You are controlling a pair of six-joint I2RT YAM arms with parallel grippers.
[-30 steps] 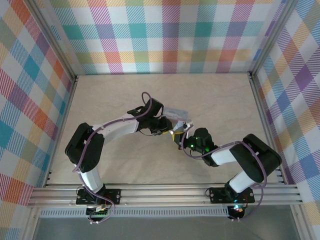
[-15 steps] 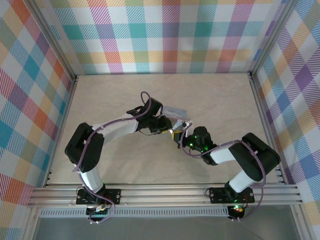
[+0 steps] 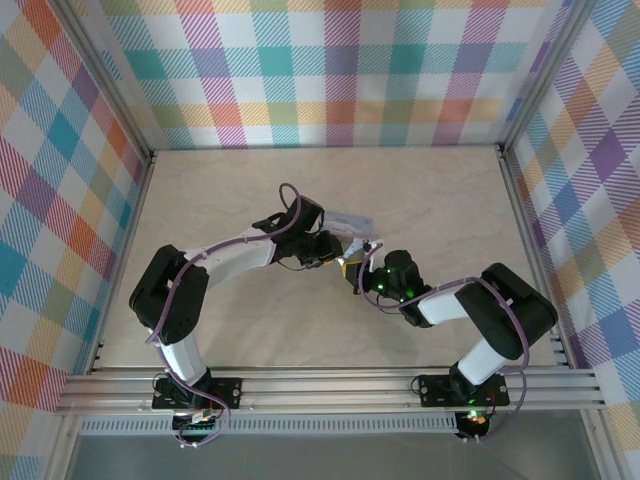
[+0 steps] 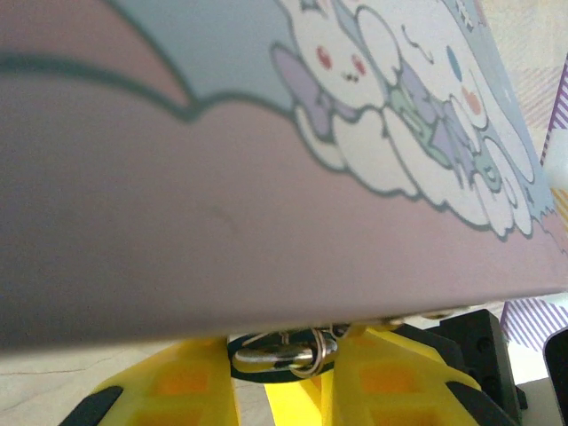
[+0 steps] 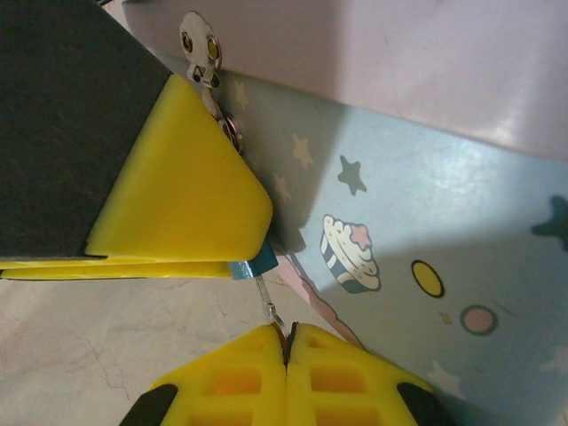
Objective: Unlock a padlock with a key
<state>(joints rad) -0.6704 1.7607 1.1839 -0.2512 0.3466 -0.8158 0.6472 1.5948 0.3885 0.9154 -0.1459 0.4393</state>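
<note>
Padlock (image 5: pixel 251 269): in the right wrist view only a sliver of its blue body shows, left of centre, wedged under the yellow finger of the left claw (image 4: pixel 286 377). In the left wrist view its metal shackle sits at the bottom centre, between that claw's two yellow fingers and right under the edge of the tin (image 5: pixel 426 204). The left claw is part-way closed and clamps the padlock.

The tin takes up the upper and left part of the left wrist view and the upper and right part of the right one. It has a pink top with white cartoon figures and a pale blue side with stars and a cupcake. A small riveted hasp (image 5: pixel 200 44) hangs at its edge, upper left in the right wrist view. What is inside the tin cannot be seen.

The right claw (image 5: pixel 286 342), at the bottom centre of its view, is clenched tight, its fingertips pressed together on the key (image 5: pixel 269 306). The key is a thin metal stem that runs up from the tips to the padlock's blue body.

In the top view both claws meet at the middle of the table (image 3: pixel 440 200), just below the tin.
</note>
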